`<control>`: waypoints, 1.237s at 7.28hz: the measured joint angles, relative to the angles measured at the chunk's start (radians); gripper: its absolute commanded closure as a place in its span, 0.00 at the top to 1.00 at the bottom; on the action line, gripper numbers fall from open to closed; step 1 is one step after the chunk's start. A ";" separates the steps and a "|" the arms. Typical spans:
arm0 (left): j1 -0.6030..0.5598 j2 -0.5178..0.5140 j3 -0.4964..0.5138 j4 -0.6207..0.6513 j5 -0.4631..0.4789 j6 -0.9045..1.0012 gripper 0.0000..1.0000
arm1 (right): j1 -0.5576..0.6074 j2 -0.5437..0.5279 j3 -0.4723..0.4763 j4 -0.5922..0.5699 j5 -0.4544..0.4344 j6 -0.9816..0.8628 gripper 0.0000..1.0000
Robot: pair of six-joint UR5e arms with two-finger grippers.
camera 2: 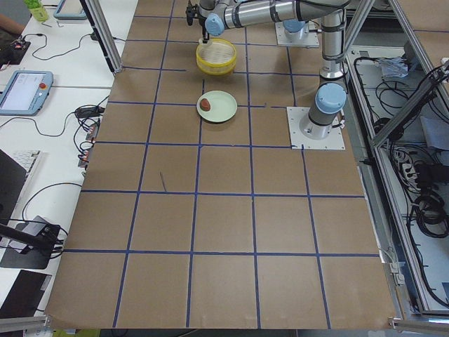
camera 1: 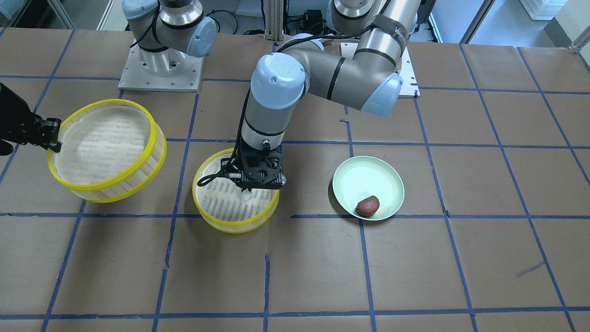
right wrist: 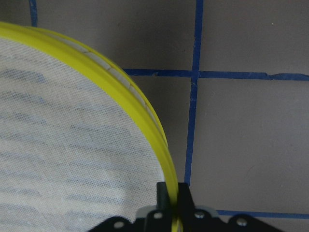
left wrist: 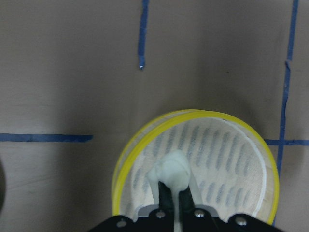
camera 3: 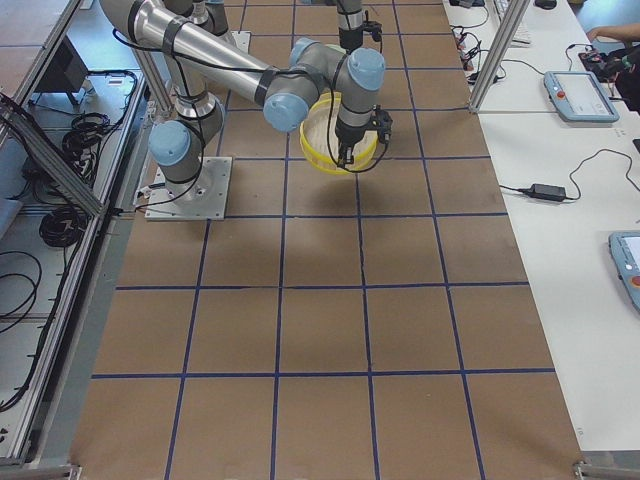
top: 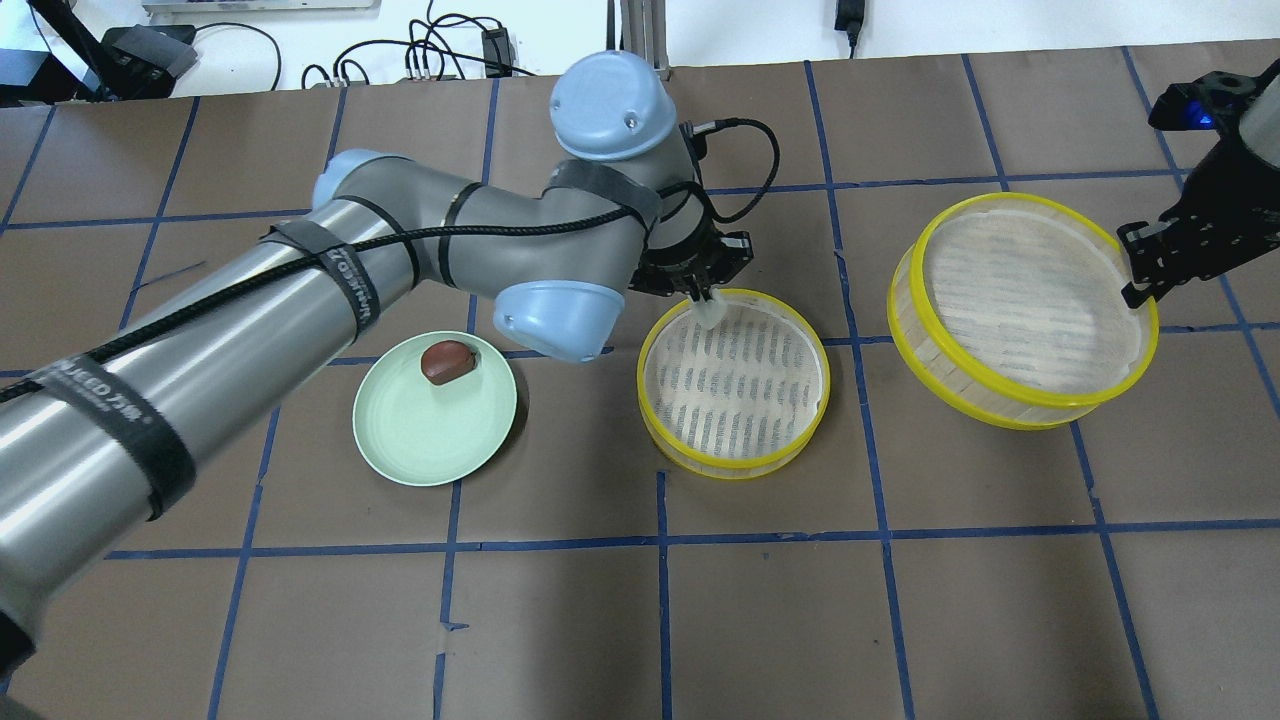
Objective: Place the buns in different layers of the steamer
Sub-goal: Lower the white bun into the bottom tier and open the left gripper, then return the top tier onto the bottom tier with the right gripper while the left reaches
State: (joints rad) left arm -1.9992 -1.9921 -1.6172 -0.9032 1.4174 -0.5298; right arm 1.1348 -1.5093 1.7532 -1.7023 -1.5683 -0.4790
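My left gripper [camera 1: 245, 192] is shut on the white oblong bun [left wrist: 170, 170] and holds it over the steamer tier [top: 735, 465] that sits on the table; that tier also shows in the front view [camera 1: 230, 225]. The bun shows small in the overhead view [top: 711, 314]. My right gripper [top: 1137, 292] is shut on the yellow rim of the second steamer tier [top: 1010, 405] and holds it tilted above the table; the rim curves through the right wrist view [right wrist: 145, 113]. The dark reddish-brown bun [camera 1: 368, 205] lies on the pale green plate [camera 1: 364, 173].
The table is brown with blue tape grid lines. The plate [top: 420, 445] lies to the robot's left of the resting tier. The arm bases [camera 1: 159, 74] stand at the robot's side of the table.
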 measured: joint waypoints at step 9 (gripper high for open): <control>0.183 0.109 -0.068 -0.144 0.137 0.410 1.00 | 0.088 -0.027 0.028 0.001 0.002 0.018 0.02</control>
State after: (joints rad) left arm -1.8160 -1.8835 -1.6852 -1.0474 1.5542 -0.1198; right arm 1.2226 -1.5364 1.7812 -1.7015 -1.5666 -0.4610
